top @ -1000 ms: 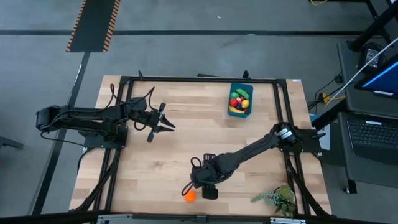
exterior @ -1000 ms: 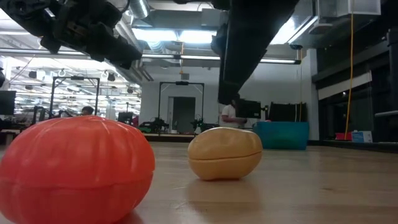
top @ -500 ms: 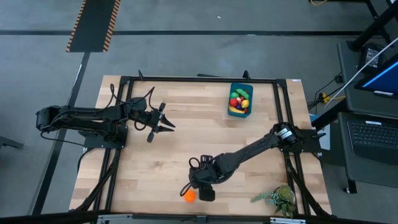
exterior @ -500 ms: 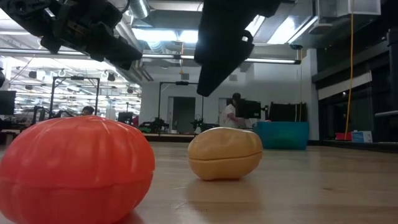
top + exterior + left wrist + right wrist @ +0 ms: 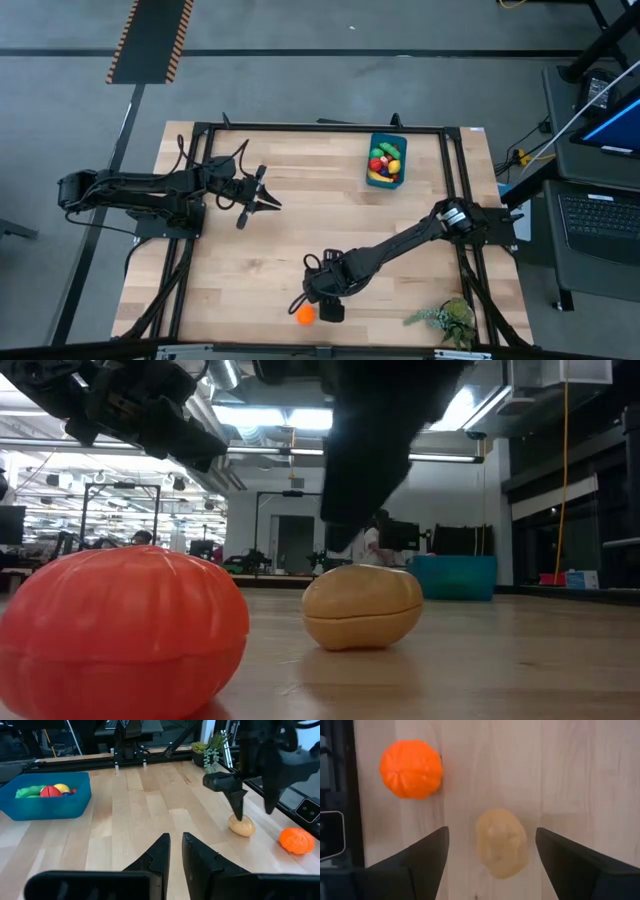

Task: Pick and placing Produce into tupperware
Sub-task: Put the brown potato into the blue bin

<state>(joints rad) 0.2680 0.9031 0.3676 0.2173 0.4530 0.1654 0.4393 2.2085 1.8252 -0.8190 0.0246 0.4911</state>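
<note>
Descending: right gripper [image 5: 490,852] had dropped over the tan potato [image 5: 501,843], fingers spread either side.
Meaning: grasp looked imminent.
Left gripper [image 5: 173,851]: nearly together, idle.

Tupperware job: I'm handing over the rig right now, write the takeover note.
Right end effector: open, poised straddling the tan potato-like piece, not yet gripping.
Left end effector: fingers nearly together, empty, waiting over the table's left side.
Tupperware: at the far right of the table, already holding several produce pieces.
Left to do: the tan piece and the orange pumpkin, both at the near edge.
</note>
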